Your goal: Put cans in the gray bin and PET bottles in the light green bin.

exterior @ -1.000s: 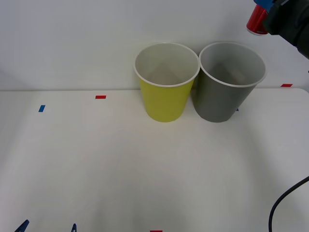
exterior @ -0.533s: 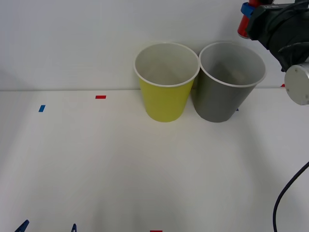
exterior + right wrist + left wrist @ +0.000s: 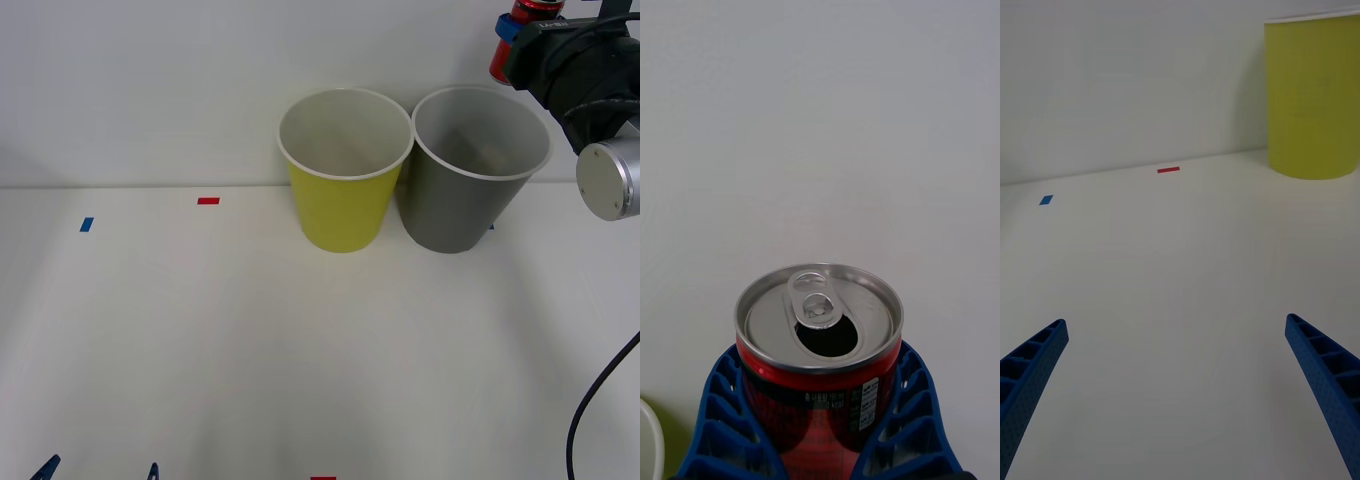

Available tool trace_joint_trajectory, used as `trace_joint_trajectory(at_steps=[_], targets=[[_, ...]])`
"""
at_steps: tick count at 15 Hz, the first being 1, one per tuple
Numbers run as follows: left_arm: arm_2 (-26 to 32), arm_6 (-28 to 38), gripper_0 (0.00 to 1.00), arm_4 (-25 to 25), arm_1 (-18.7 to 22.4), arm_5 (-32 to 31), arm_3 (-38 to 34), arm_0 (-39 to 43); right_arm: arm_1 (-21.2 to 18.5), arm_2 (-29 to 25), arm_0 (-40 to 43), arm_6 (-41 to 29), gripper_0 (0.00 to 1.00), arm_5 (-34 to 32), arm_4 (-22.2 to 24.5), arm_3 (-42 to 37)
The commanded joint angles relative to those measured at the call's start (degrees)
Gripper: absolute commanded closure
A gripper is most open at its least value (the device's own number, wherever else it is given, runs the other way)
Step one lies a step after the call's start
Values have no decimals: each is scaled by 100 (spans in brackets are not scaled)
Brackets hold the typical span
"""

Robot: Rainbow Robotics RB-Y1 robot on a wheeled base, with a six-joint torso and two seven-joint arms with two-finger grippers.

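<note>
Soft, even light is falling from overhead, leaving the white table (image 3: 250, 340) bright and nearly shadowless. Faint grey shading is pooling beside the large round yellow-green plastic bin (image 3: 343, 170) and the dark gray plastic bin (image 3: 470, 170). The small red drink can's silver top (image 3: 820, 315) is catching mild glare.

White table (image 3: 300, 340) serves as reference. Red tape mark (image 3: 208, 201) lies on its far edge, left of centre. Blue tape mark (image 3: 86, 224) lies on it further left. A second red tape mark (image 3: 594, 176) sits at its far right corner. Another red mark (image 3: 322, 478) lies at its near edge. Plain white wall (image 3: 150, 80) rises behind it.
</note>
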Motion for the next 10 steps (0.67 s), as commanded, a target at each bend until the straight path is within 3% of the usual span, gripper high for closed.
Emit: trace_joint_trajectory(at_steps=[1, 2, 3, 8, 10], targets=[[0, 0, 0, 0, 0, 0, 0, 0, 1, 0, 4, -26, 42, 35, -1, -5], [0, 0, 0, 0, 0, 0, 0, 0, 1, 0, 4, -34, 22, 52, -1, -14], [0, 0, 0, 0, 0, 0, 0, 0, 1, 0, 4, -43, 12, 61, -1, -58], [0, 0, 0, 0, 0, 0, 0, 0, -17, -70, 31, -78, 11, 931, 131, -840], [0, 0, 0, 0, 0, 0, 0, 0, -25, -114, 83, -131, 11, 940, 131, -954]])
